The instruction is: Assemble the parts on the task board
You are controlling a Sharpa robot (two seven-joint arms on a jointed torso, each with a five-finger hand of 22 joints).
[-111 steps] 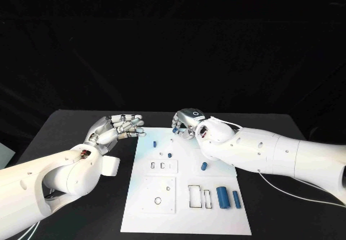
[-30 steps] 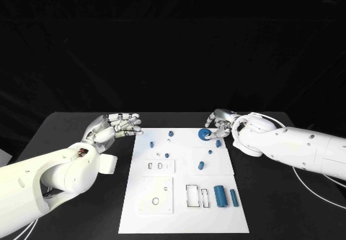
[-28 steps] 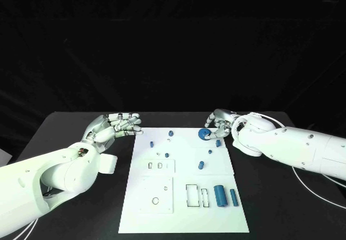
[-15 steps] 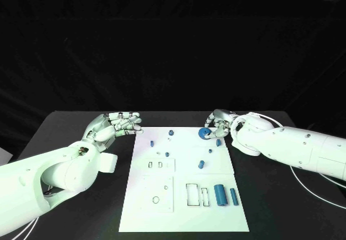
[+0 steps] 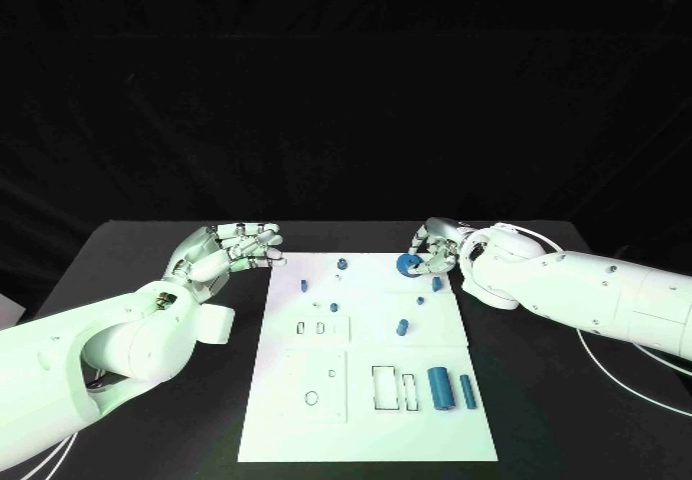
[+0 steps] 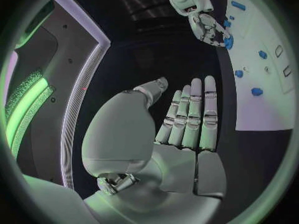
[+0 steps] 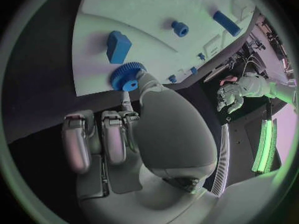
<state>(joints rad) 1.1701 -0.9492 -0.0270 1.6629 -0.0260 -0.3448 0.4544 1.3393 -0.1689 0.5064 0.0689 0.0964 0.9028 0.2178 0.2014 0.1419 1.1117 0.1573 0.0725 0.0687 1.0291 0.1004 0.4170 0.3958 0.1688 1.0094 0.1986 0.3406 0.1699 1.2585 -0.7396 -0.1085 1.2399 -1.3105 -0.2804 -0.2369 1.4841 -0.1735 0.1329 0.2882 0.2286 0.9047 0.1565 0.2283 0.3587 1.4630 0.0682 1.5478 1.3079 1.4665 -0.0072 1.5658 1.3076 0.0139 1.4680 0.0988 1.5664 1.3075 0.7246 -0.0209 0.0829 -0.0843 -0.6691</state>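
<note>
In the head view the task board (image 5: 368, 360) lies at centre frame, and the assembly looks barely begun, in my judgement: several blue parts lie loose on its upper half, two blue cylinders (image 5: 450, 388) rest at lower right, and the outlined slots at lower left and lower centre stand unfilled. The right hand (image 5: 440, 250), at the board's upper right corner, pinches a blue gear (image 5: 410, 264) over that corner. The left hand (image 5: 231, 252), just off the board's upper left corner, holds nothing, fingers nearly straight. The left wrist view shows that hand (image 6: 181, 129) flat, fingers straight and released. The right wrist view shows the gear (image 7: 127, 76) at the thumb's tip, at the board's edge beside a blue block (image 7: 117, 46); it is not yet seated.
</note>
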